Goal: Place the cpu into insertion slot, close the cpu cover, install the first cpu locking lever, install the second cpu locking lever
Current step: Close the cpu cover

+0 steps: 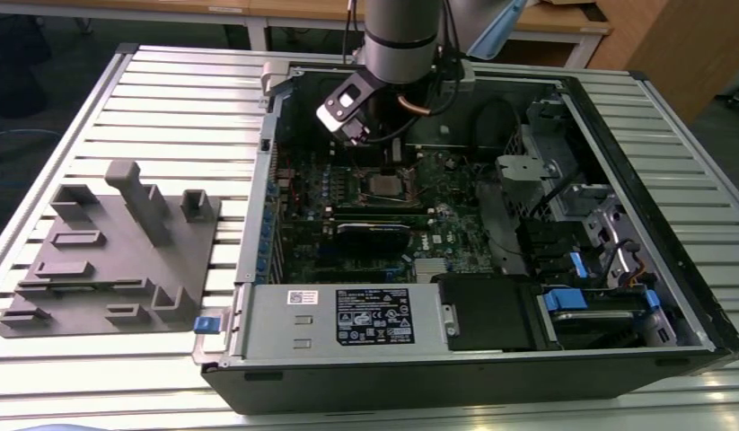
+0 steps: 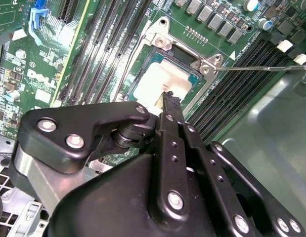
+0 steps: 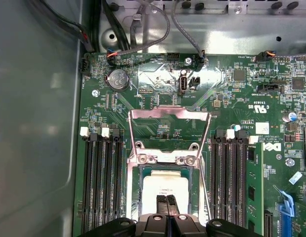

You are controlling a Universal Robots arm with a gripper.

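Note:
The cpu (image 3: pixel 165 183), pale silver-grey, lies flat in the insertion slot (image 3: pixel 134 197) on the green motherboard (image 3: pixel 157 89); it also shows in the second wrist view (image 2: pixel 155 81) and the exterior view (image 1: pixel 382 185). My gripper (image 3: pixel 166 199) hangs right over the cpu's top, fingertips (image 2: pixel 168 98) pressed together, nothing between them. The cpu cover (image 3: pixel 170 113), a thin silvery frame, stands raised on its hinge just beyond the slot. One thin wire locking lever (image 2: pixel 256 67) sticks out sideways from the slot's corner.
The open computer case (image 1: pixel 656 135) lies on a slatted table. Long black memory slots (image 3: pixel 101 182) flank the socket on both sides. A black card (image 1: pixel 372 235), the power supply (image 1: pixel 345 319) and cables (image 3: pixel 143 34) sit nearby. A grey fixture block (image 1: pixel 106 242) stands at the exterior view's left.

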